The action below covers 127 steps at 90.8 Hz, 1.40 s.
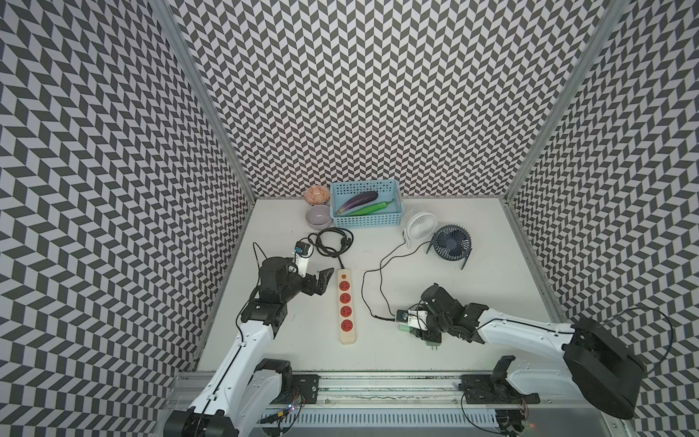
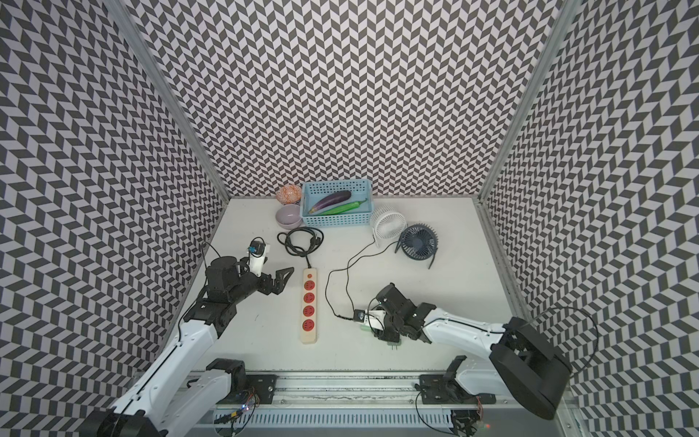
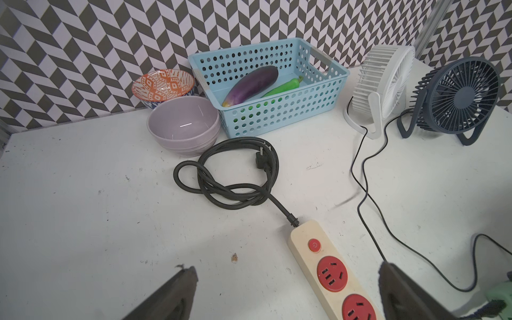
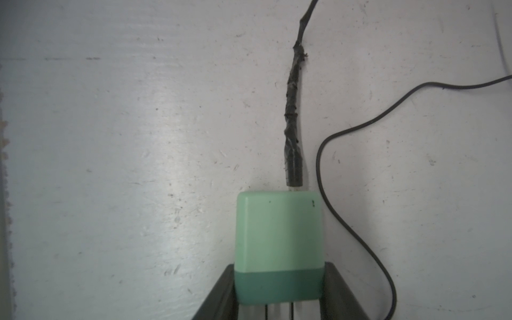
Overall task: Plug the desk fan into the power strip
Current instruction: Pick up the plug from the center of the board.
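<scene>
The cream power strip (image 1: 346, 306) (image 2: 309, 308) lies lengthwise in the middle of the table, red sockets facing up. A white desk fan (image 1: 418, 223) and a dark blue desk fan (image 1: 452, 242) stand at the back right, and thin black cords (image 1: 365, 291) run from them across the table. My right gripper (image 4: 278, 279) (image 1: 421, 333) is shut on a green plug (image 4: 278, 230) just above the table, right of the strip, with a taped black cord coming out of the plug. My left gripper (image 3: 289, 271) (image 1: 324, 282) hovers open and holds nothing, just left of the strip's button end (image 3: 314, 245).
A blue basket (image 1: 365, 219) holding an eggplant and a green pepper stands at the back wall. Two bowls (image 1: 317, 216) sit to its left. The strip's thick black cord (image 1: 333, 242) lies coiled behind the strip. Patterned walls close in three sides.
</scene>
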Available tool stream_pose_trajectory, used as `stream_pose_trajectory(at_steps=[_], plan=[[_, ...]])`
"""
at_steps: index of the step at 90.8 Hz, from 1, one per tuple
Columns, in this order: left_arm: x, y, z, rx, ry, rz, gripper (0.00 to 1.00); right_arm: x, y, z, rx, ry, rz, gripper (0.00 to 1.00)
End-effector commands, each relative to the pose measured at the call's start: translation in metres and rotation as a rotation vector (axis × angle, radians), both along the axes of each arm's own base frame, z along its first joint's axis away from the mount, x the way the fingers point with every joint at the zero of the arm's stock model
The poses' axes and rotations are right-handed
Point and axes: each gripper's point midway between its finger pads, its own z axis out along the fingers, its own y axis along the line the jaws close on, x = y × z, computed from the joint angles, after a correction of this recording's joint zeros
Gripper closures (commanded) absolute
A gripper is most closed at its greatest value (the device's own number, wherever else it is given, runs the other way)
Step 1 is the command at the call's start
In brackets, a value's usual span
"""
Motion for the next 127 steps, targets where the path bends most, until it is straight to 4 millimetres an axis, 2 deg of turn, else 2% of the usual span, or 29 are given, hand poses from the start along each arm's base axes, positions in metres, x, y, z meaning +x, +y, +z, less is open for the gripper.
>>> stream_pose_trajectory(at_steps=[1,9,16,31,46,54,80,90,127], plan=[[0.0,-0.01,0.022,0.014,-0.063,-0.07,0.03,0.01,0.017,0.025,0.079,-0.07,0.034,0.67],[0.0,-0.016,0.037,-0.01,-0.074,-0.102,0.03,0.011,0.02,0.032,0.08,-0.088,0.056,0.72],[-0.002,-0.019,0.042,0.01,-0.087,-0.129,0.01,0.015,0.024,0.04,0.1,-0.116,0.064,0.76],[-0.005,-0.028,0.052,0.059,-0.116,-0.198,0.0,0.019,0.028,0.053,0.121,-0.128,0.063,0.79],[-0.018,-0.05,0.061,0.155,-0.18,-0.369,0.0,0.025,0.033,0.075,0.168,-0.193,0.071,0.86],[-0.024,-0.061,0.073,0.19,-0.212,-0.465,0.0,0.026,0.035,0.083,0.178,-0.198,0.084,0.89],[-0.054,-0.104,0.099,0.214,-0.282,-0.814,0.0,0.03,0.049,0.111,0.277,-0.225,0.095,0.98],[-0.064,-0.117,0.098,0.26,-0.319,-0.931,0.0,0.031,0.052,0.121,0.316,-0.249,0.095,0.99],[-0.069,-0.151,0.095,0.354,-0.359,-1.123,0.0,0.04,0.057,0.164,0.47,-0.351,0.062,1.0]])
